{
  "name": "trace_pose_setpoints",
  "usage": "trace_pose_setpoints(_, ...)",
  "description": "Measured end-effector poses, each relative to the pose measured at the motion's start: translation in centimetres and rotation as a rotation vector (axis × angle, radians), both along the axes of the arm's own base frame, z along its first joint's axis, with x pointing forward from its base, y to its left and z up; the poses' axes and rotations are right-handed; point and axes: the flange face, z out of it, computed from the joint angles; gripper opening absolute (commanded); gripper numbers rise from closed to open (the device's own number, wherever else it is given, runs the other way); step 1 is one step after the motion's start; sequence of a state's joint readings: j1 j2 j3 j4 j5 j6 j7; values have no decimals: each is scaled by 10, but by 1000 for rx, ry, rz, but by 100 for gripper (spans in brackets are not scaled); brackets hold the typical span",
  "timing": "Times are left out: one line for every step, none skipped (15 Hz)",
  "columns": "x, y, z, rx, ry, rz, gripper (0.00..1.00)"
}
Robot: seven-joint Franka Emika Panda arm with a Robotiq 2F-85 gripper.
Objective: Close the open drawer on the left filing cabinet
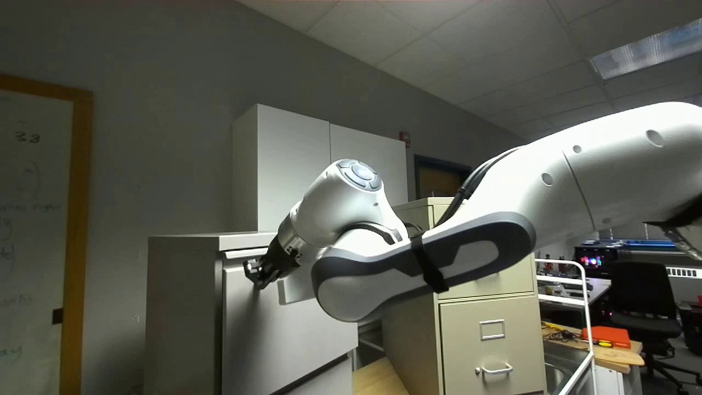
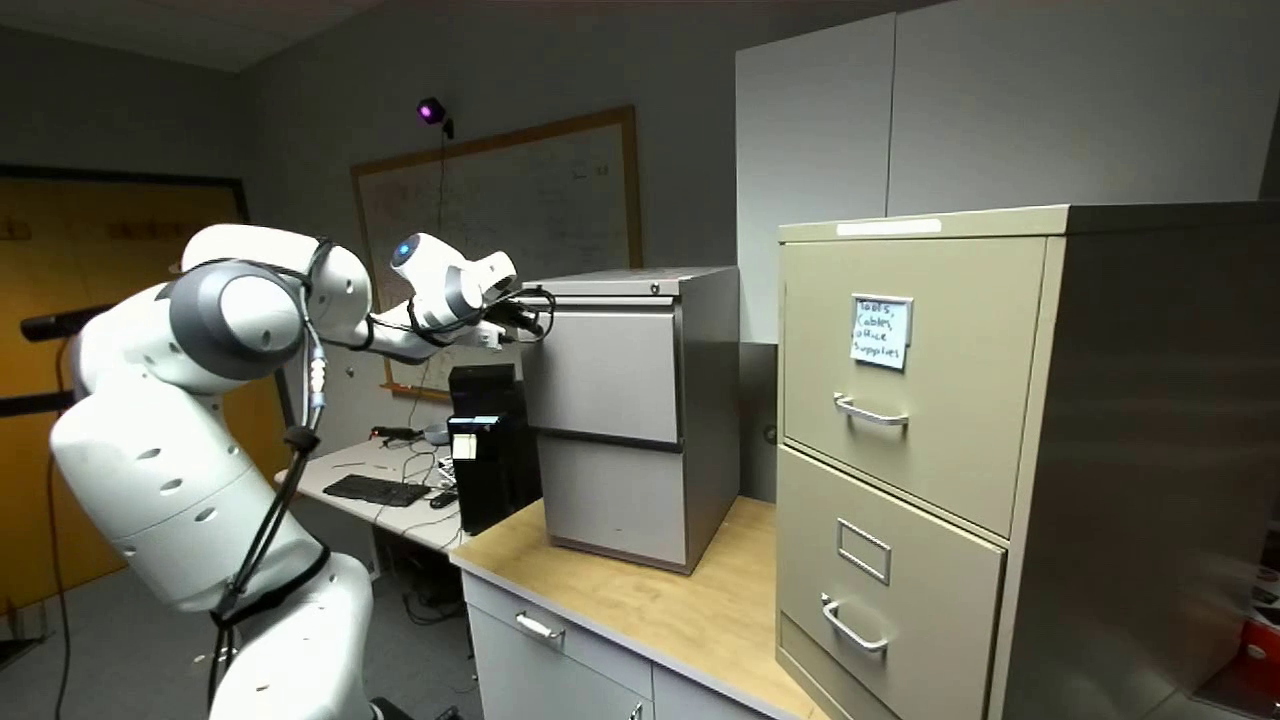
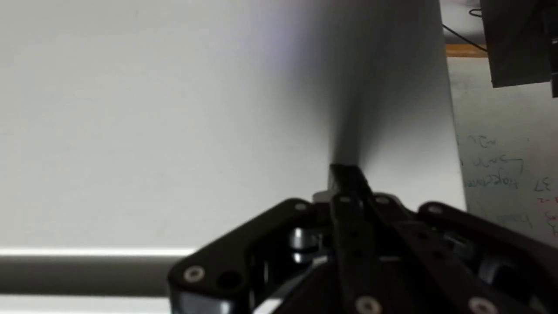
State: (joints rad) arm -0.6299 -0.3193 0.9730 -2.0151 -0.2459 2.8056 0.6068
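Drawer (image 2: 603, 375): upper of 2 in the left filing cabinet (image 2: 712, 420), its plain front lying close to the cabinet's face; whether it is fully home, I cannot tell.
Jaws: pressed together, tips right at the drawer's front, near its upper corner on the whiteboard (image 2: 500, 190) side; actual touch cannot be confirmed.
Arm (image 1: 548, 192): white, stretched toward the drawer; in an exterior view it hides part of that front.
Left filing cabinet: upright on the wood-topped desk (image 2: 700, 625).
Beige filing cabinet (image 2: 930, 470): standing apart from it, with metal handles (image 2: 870, 411).
Card (image 2: 880, 333): above the beige cabinet's upper handle, handwritten "Tools, Cables, office supplies".
Cupboard (image 1: 299, 159): white, 2 doors, its top higher than both cabinets.
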Motion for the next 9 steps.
trace_pose_setpoints(10, -4, -3, 19, 27, 2, 0)
trace_pose_setpoints(19, -8, -5, 38, 51, 4, 0)
trace_pose_setpoints(27, -12, -6, 56, 73, 6, 0)
trace_pose_setpoints(35, -15, -7, 75, 92, 8, 0)
trace_pose_setpoints(42, -20, -7, 93, 110, 7, 0)
trace_pose_setpoints(47, -20, -6, 107, 128, 9, 0)
trace_pose_setpoints(50, -20, -4, 108, 147, 4, 0)
trace_pose_setpoints(51, -20, -1, 106, 163, -2, 0)
trace_pose_setpoints(51, -20, 1, 103, 178, -8, 0)
